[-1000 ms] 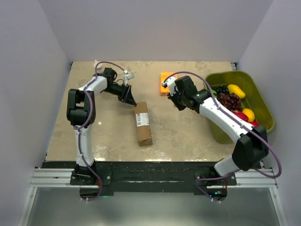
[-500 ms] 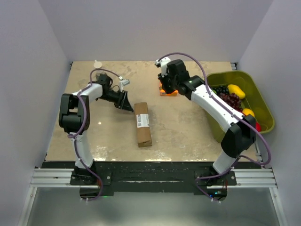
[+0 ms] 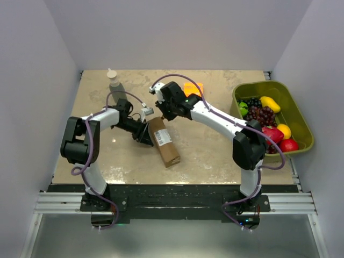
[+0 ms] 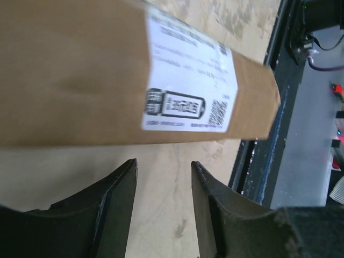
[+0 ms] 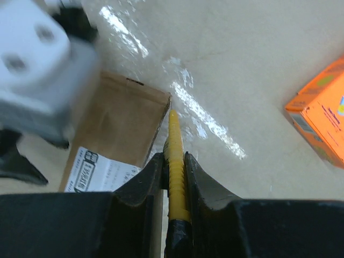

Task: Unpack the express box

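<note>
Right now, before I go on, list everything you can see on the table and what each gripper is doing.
express box: one, brown with a white label, lying flat mid-table
flat box: one, orange, far side of the table
bottle: one, clear with a white cap, upright, far left
bin: one, olive green, right edge
fruit: several pieces, purple, yellow, red and green, inside the bin
yellow tool: one, thin, tip close to the express box's far end
table: one, beige
left gripper: black, open, nothing between its fingers, at the express box's left side
right gripper: black, shut on the yellow tool, over the express box's far end
</note>
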Controlling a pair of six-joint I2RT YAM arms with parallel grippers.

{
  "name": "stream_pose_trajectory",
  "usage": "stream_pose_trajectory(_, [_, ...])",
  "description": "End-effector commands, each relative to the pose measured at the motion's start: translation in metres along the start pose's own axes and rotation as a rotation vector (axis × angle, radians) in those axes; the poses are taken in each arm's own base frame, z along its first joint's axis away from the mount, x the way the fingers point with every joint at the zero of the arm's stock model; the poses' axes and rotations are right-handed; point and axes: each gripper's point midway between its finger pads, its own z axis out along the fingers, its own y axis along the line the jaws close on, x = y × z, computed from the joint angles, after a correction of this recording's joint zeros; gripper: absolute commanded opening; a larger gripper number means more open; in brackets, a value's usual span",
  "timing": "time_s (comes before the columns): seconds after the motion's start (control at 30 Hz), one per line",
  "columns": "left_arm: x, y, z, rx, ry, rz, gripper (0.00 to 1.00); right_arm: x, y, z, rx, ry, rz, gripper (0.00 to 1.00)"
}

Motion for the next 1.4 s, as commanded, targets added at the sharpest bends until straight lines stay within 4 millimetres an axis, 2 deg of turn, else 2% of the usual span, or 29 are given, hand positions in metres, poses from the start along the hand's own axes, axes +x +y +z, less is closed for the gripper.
stream_pose_trajectory(0.0, [-0.008,-0.019,0.003,0.004,-0.049,0.091,0.5,-0.051,0.015,-0.012,-0.026,-0.13,0.007,0.0])
stream_pose_trajectory(0.1, [-0.001,-0.028,-0.002,-0.007,-0.04,0.113,0.5,-0.054,0.013,-0.009,0.0,-0.132,0.001,0.0])
stream_pose_trajectory(0.13, [0.007,-0.034,-0.006,-0.008,-0.012,0.099,0.51,-0.053,0.013,-0.009,0.0,-0.131,0.001,0.0])
stream_pose_trajectory(0.2, [0.01,-0.039,-0.017,-0.038,0.01,0.176,0.53,-0.048,0.003,-0.013,0.029,-0.126,0.004,0.0])
stream_pose_trajectory(0.23, [0.02,-0.048,-0.022,-0.025,0.047,0.149,0.54,-0.047,-0.001,-0.014,0.035,-0.125,0.008,0.0])
stream_pose_trajectory(0.27, [0.016,-0.054,-0.028,-0.019,0.052,0.177,0.55,-0.043,-0.005,-0.015,0.043,-0.121,0.012,0.0])
stream_pose_trajectory(0.3, [0.015,-0.057,-0.034,-0.009,0.058,0.24,0.55,-0.048,-0.015,-0.023,0.059,-0.142,0.024,0.0])
stream_pose_trajectory(0.33, [0.019,-0.066,-0.039,0.016,0.079,0.225,0.56,-0.051,-0.02,-0.027,0.065,-0.152,0.029,0.0])
stream_pose_trajectory(0.4, [-0.004,-0.07,-0.048,0.009,0.038,0.283,0.58,-0.063,-0.038,-0.041,0.101,-0.195,0.041,0.0])
stream_pose_trajectory(0.43, [-0.024,-0.062,-0.051,-0.035,-0.006,0.327,0.61,-0.067,-0.043,-0.045,0.108,-0.21,0.043,0.0])
stream_pose_trajectory(0.5, [-0.045,-0.045,-0.055,-0.127,-0.057,0.25,0.65,-0.082,-0.052,-0.064,0.121,-0.264,0.048,0.0])
stream_pose_trajectory(0.53, [-0.071,-0.033,-0.059,-0.179,-0.125,0.303,0.68,-0.088,-0.051,-0.071,0.111,-0.293,0.047,0.0])
stream_pose_trajectory(0.6, [-0.087,-0.009,-0.058,-0.247,-0.162,0.212,0.71,-0.096,-0.052,-0.079,0.115,-0.377,0.052,0.0])
stream_pose_trajectory(0.63, [-0.107,-0.004,-0.062,-0.262,-0.2,0.23,0.72,-0.101,-0.053,-0.093,0.122,-0.425,0.073,0.0])
stream_pose_trajectory(0.67, [-0.106,0.008,-0.052,-0.23,-0.183,0.173,0.72,-0.099,-0.052,-0.091,0.12,-0.441,0.079,0.0])
stream_pose_trajectory(0.73, [-0.116,0.018,-0.048,-0.212,-0.193,0.134,0.73,-0.097,-0.051,-0.088,0.117,-0.44,0.119,0.0])
stream_pose_trajectory(0.9, [-0.11,0.04,-0.022,-0.168,-0.197,-0.01,0.73,-0.092,-0.038,-0.077,0.098,-0.437,0.15,0.0])
stream_pose_trajectory(1.0, [-0.091,0.05,-0.009,-0.16,-0.151,-0.061,0.71,-0.086,-0.027,-0.074,0.064,-0.427,0.142,0.0])
stream_pose_trajectory(1.03, [-0.079,0.052,-0.005,-0.154,-0.131,-0.081,0.71,-0.083,-0.024,-0.073,0.05,-0.421,0.141,0.0])
stream_pose_trajectory(1.17, [-0.047,0.065,0.008,-0.162,-0.08,-0.158,0.66,-0.066,-0.008,-0.066,0.011,-0.374,0.109,0.0])
stream_pose_trajectory(1.37, [-0.016,0.074,0.024,-0.163,-0.051,-0.313,0.57,-0.058,0.015,-0.061,-0.023,-0.354,0.099,0.0])
